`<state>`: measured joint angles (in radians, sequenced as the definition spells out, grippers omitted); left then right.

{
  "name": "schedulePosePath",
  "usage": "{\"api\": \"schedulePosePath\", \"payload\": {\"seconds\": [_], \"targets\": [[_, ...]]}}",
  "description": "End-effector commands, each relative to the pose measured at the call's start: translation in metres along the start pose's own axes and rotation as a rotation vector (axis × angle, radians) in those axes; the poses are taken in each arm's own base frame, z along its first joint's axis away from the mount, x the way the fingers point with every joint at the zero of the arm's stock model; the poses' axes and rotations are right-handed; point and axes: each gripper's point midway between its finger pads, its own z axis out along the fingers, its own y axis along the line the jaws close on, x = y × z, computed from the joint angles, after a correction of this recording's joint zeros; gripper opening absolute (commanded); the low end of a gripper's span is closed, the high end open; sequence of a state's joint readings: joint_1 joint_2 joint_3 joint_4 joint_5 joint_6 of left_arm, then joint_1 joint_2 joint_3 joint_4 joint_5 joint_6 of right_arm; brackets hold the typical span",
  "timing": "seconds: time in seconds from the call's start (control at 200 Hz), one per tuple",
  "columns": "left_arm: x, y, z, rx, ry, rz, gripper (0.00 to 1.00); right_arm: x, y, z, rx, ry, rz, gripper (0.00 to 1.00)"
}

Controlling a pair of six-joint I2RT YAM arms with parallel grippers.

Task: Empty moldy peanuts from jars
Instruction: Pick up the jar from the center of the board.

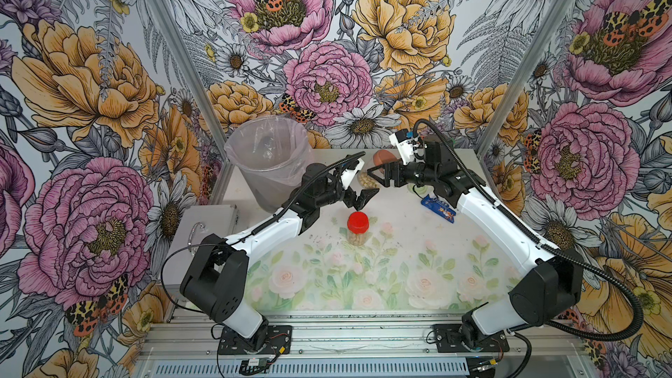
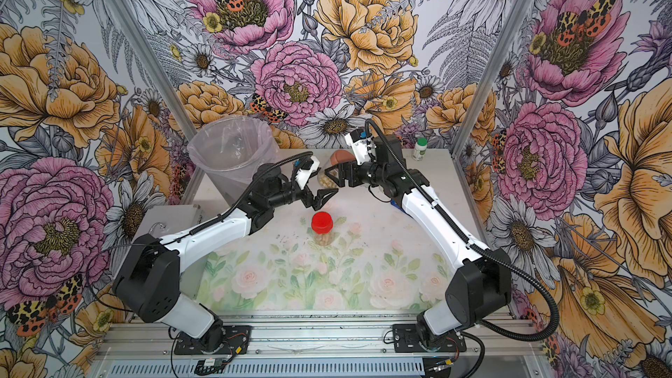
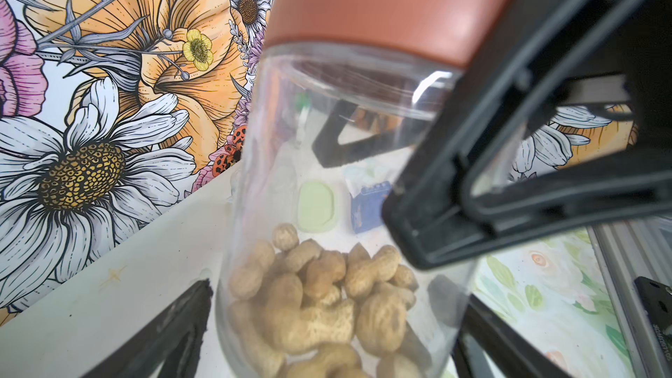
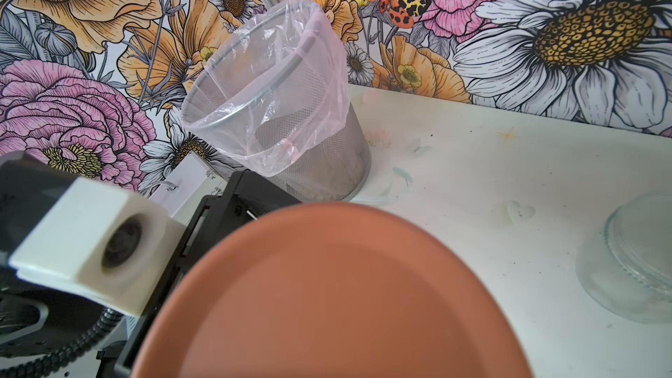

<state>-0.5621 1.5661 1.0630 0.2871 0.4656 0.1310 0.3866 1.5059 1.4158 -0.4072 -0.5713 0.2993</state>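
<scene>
Left wrist view: our right fingers (image 3: 509,176) are clamping the clear brown-lidded jar (image 3: 345,132) of pale peanuts (image 3: 320,303) under its lid while our wide-open, empty left fingers (image 3: 163,329) are flanking its base, probably for unscrewing.

Jar (image 3: 276,161) clear, brown lid (image 4: 327,285); red lid (image 1: 358,221), pale green lid (image 3: 315,205). Peanuts (image 3: 320,303) tan. Bin (image 4: 338,161) grey mesh, liner (image 4: 320,78) clear pinkish. Table (image 1: 363,285) white with pastel rose print. Wall (image 1: 327,78) pink, orange, white flowers. Packet (image 1: 438,209) blue

White arm links (image 1: 267,227), black joints (image 1: 214,281), black corrugated cables (image 1: 637,307); black open-frame left claw (image 1: 366,200), right claw (image 1: 374,177).
</scene>
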Motion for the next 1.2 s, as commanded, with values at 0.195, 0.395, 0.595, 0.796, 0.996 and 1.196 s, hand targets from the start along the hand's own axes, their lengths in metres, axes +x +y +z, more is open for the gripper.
{"api": "schedulePosePath", "payload": {"seconds": [0.195, 0.395, 0.595, 0.796, 0.996, 1.196], "targets": [[-0.027, -0.005, 0.002, 0.015, -0.081, 0.042, 0.99, -0.019, 0.033, -0.013, -0.102, -0.069, -0.062, 0.44], [-0.028, -0.007, 0.004, 0.024, -0.081, 0.036, 0.99, -0.017, 0.039, -0.011, -0.117, -0.060, -0.068, 0.44], [-0.033, -0.012, 0.002, 0.029, -0.091, 0.040, 0.99, -0.017, 0.044, -0.010, -0.127, -0.060, -0.081, 0.44], [-0.031, -0.014, 0.002, 0.034, -0.076, 0.033, 0.99, -0.016, 0.046, -0.008, -0.131, -0.055, -0.082, 0.44], [-0.029, -0.018, 0.004, 0.040, -0.056, 0.039, 0.95, -0.017, 0.050, -0.013, -0.138, -0.064, -0.095, 0.44], [-0.029, -0.022, 0.005, 0.058, -0.032, 0.043, 0.84, -0.016, 0.050, -0.012, -0.137, -0.062, -0.090, 0.44]]}}
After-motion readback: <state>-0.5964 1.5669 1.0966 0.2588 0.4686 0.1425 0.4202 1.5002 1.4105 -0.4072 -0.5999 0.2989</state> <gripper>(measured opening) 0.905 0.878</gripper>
